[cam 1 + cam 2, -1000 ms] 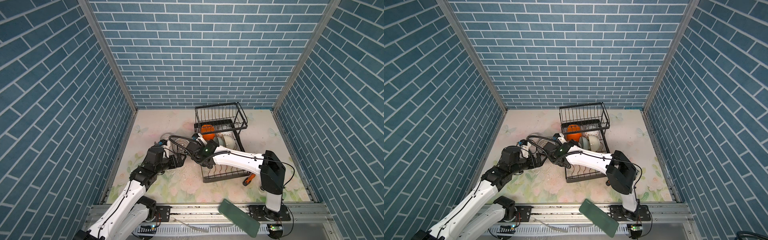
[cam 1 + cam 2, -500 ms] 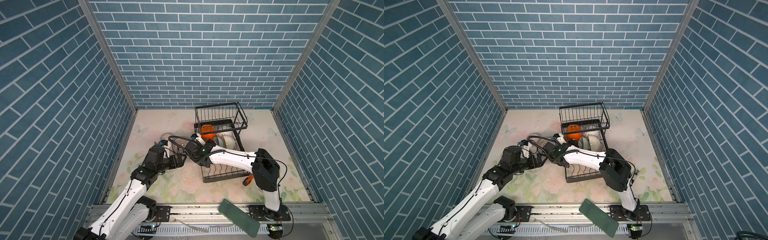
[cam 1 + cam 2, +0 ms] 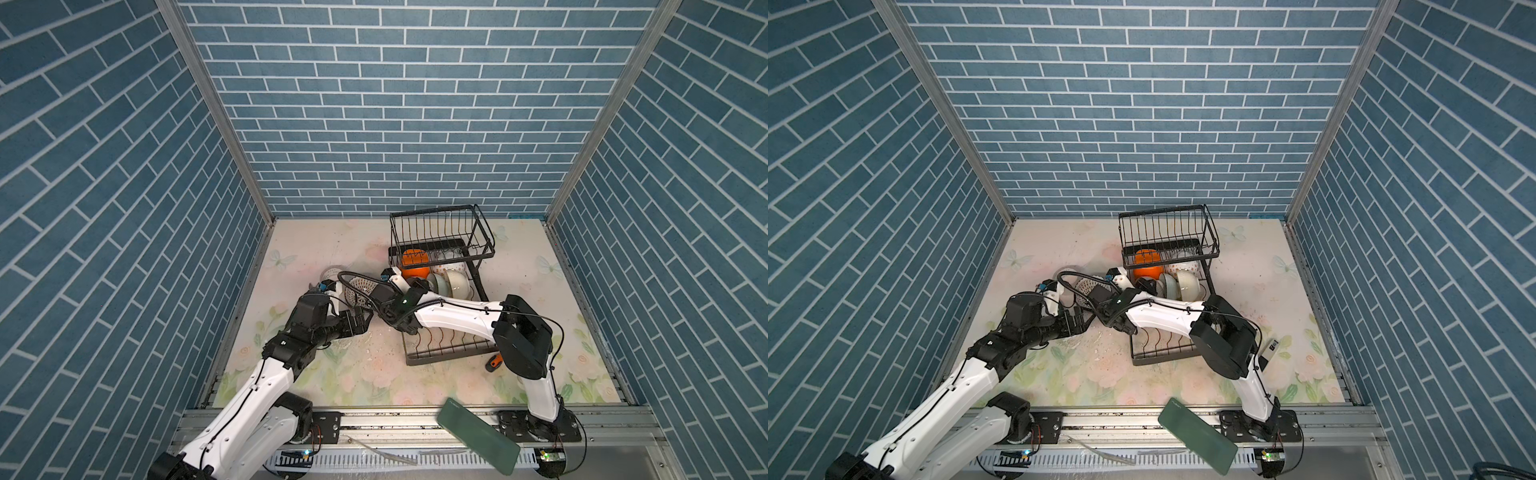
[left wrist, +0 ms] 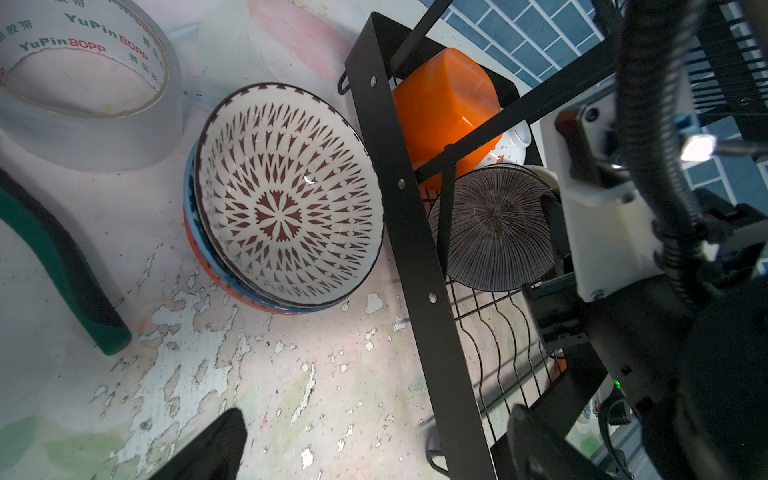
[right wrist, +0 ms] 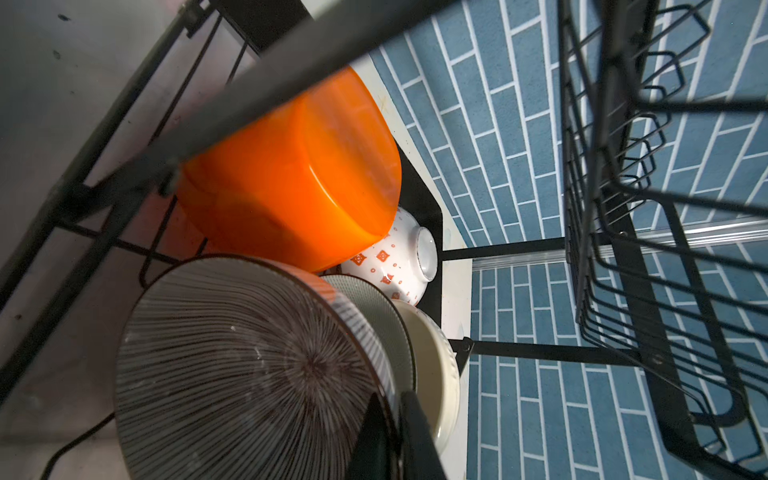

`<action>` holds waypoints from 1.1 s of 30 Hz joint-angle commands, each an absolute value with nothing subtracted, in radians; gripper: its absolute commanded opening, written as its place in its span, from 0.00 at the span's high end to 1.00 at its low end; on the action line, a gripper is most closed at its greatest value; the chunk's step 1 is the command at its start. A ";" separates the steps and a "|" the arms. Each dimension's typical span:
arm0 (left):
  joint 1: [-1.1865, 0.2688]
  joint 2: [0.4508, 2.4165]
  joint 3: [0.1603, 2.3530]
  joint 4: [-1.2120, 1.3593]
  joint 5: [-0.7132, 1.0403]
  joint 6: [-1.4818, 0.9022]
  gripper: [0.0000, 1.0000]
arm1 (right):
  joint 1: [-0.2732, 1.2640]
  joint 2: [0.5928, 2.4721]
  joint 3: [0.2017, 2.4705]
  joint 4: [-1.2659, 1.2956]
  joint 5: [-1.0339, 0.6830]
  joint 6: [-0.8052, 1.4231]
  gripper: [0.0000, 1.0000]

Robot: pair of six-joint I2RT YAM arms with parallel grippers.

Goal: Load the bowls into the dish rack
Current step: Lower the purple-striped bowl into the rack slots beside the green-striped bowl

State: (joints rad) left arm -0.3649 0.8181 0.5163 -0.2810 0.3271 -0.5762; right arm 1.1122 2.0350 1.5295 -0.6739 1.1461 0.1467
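Floral surface [image 3: 374,374] inside blue-brick walls [image 3: 395,124]. Tape roll [image 4: 83,104] reads "YuPin BOPP". Left pincer [image 3: 360,325] gapes wide, empty, near stacked patterned bowls [image 4: 286,199] left of the dish rack [image 3: 440,232] in both top views. Right pincer [image 5: 395,428] pinches the rim of a striped bowl [image 5: 249,365] in the rack's lower tier.

dish rack [image 4: 414,232] frame and tape roll [image 4: 83,137] hem the stacked bowls [image 4: 286,199]; near slots [image 3: 453,345] free.

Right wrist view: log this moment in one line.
right fingers: shut on striped bowl rim, in rack lower tier | left fingers: open, empty, near patterned bowl on table
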 commanded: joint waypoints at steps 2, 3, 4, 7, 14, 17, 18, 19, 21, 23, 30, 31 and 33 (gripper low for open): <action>-0.360 0.808 0.497 -0.274 0.328 -0.575 0.00 | 1.104 2.052 1.512 -0.648 1.228 0.127 1.00; -0.360 0.806 0.494 -0.273 0.328 -0.575 0.00 | 1.103 2.055 1.513 -0.648 1.232 0.127 1.00; -0.360 0.806 0.494 -0.272 0.327 -0.575 0.00 | 1.103 2.060 1.514 -0.647 1.230 0.127 1.00; -0.359 0.808 0.488 -0.267 0.328 -0.577 0.00 | 1.096 2.070 1.516 -0.645 1.214 0.130 1.00; -0.357 0.813 0.484 -0.258 0.329 -0.580 0.00 | 1.081 2.090 1.522 -0.639 1.207 0.125 1.00; -0.357 0.814 0.483 -0.255 0.329 -0.581 0.00 | 1.079 2.102 1.530 -0.631 1.207 0.104 1.00; -0.357 0.812 0.483 -0.255 0.329 -0.581 0.00 | 1.078 2.107 1.534 -0.632 1.206 0.101 1.00; -0.357 0.812 0.481 -0.255 0.330 -0.581 0.00 | 1.079 2.110 1.539 -0.634 1.200 0.097 1.00; -0.357 0.811 0.479 -0.255 0.330 -0.581 0.00 | 1.081 2.116 1.546 -0.639 1.180 0.089 1.00; -0.357 0.810 0.476 -0.255 0.327 -0.583 0.00 | 1.088 2.124 1.552 -0.647 1.168 0.086 1.00; -0.357 0.805 0.466 -0.248 0.331 -0.587 0.00 | 1.113 2.179 1.601 -0.704 1.159 0.086 1.00; -0.355 0.805 0.464 -0.247 0.330 -0.588 0.00 | 1.115 2.186 1.609 -0.714 1.161 0.087 1.00; -0.356 0.800 0.462 -0.248 0.331 -0.589 0.00 | 1.121 2.215 1.625 -0.729 1.163 0.090 1.00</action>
State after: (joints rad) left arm -0.3622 0.8165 0.4740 -0.2630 0.3271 -0.5900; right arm 1.1072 2.1422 1.6058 -0.6659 1.2320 0.0994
